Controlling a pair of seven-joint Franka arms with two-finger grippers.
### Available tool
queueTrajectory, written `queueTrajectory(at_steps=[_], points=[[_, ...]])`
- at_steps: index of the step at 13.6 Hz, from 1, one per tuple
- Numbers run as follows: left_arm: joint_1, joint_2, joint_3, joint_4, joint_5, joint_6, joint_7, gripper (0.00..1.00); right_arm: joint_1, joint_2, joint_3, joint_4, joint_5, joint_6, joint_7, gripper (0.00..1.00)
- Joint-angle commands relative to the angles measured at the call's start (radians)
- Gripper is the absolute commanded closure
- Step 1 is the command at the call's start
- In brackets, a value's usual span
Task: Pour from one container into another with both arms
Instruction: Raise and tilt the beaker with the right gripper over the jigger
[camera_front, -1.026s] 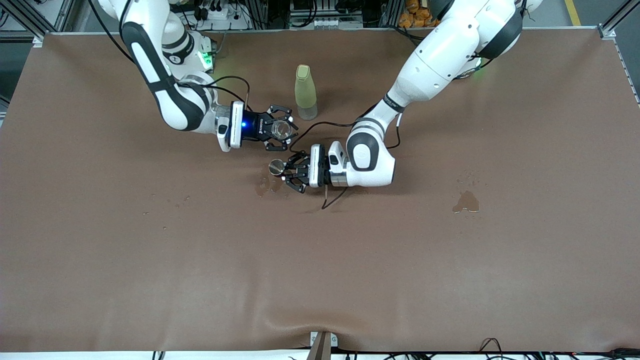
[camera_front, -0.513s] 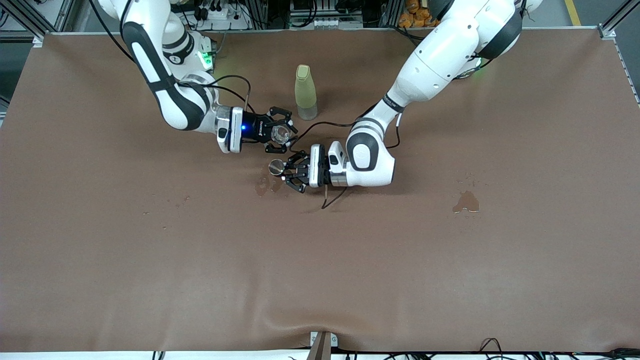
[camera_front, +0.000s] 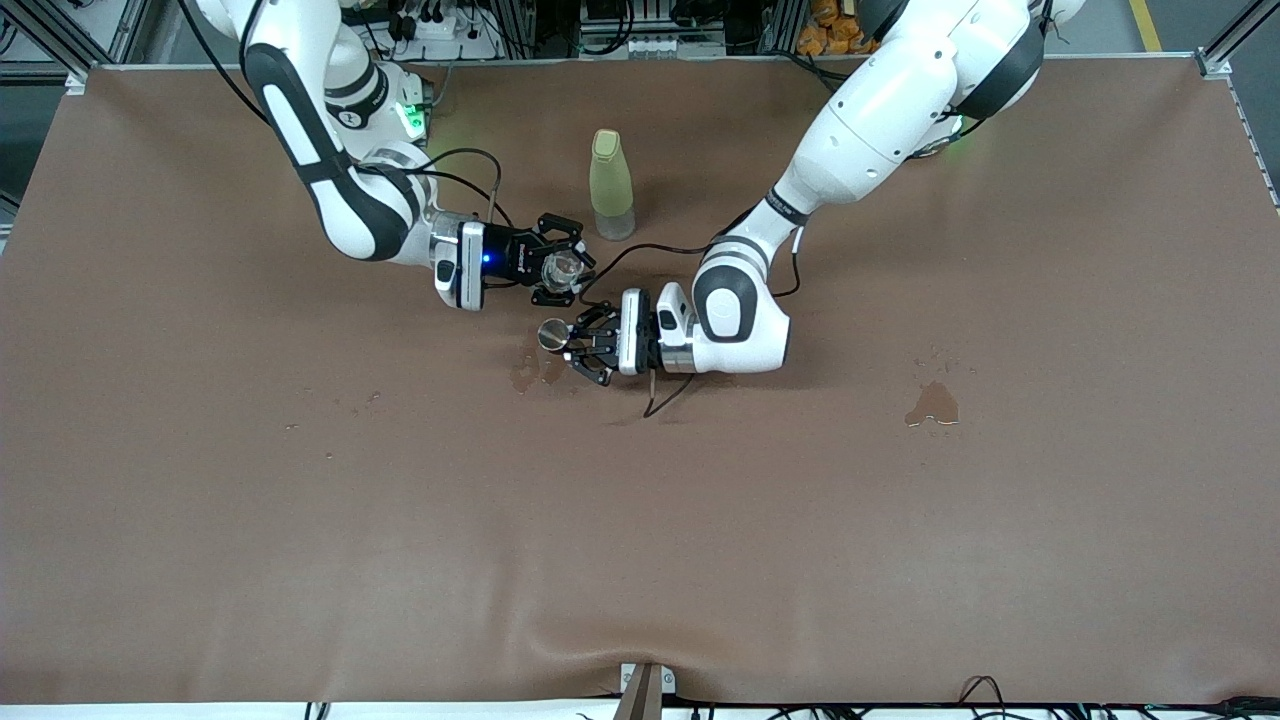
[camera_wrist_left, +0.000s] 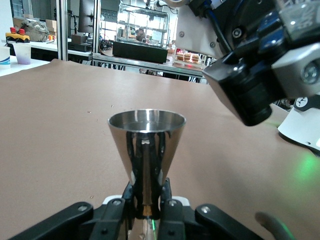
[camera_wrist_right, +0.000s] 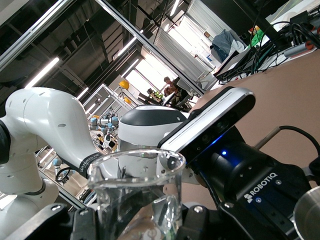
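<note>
Right gripper (camera_front: 558, 268) grips the glass cup (camera_front: 563, 267), fingers closed on its wall, holding it in the air over the bench (camera_front: 300, 500) beside the base of the yellow-green bottle (camera_front: 610, 185); the right wrist view shows the cup (camera_wrist_right: 136, 197) tipped well off level, rim clear, contents not discernible. Left gripper (camera_front: 575, 343) clamps the jigger (camera_front: 552, 334) at its thin waist, fingers closed; the left wrist view shows the jigger (camera_wrist_left: 146, 150) upright, mouth level, inside looking shiny with no visible fill. Jigger sits just off the cup, lower in the front view, with a small gap between them. Wet patches (camera_front: 535, 370) lie on the bench just under the jigger, and a larger puddle (camera_front: 932, 402) lies toward the left arm's end. Step in hand, by my reading: bring the cup's lip over the jigger mouth and tilt. To do it well: keep the left arm steady and the jigger vertical; move the cup's rim above the mouth centre before tilting further; rotate slowly, since the mouth is narrow and the spills suggest misses are easy. Keep the two sets of fingers from colliding.
</note>
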Motion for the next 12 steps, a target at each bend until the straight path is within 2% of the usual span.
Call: queueTrajectory(at_steps=[1, 12], points=[[-0.001, -0.001, -0.002, -0.001, -0.033, 0.006, 0.025, 1.0, 0.008, -0.031, 0.002, -0.011, 0.025, 0.014, 0.059, 1.0], [-0.001, -0.002, -0.002, -0.003, -0.033, 0.006, 0.025, 1.0, 0.006, -0.034, 0.002, -0.012, 0.025, 0.014, 0.217, 1.0]])
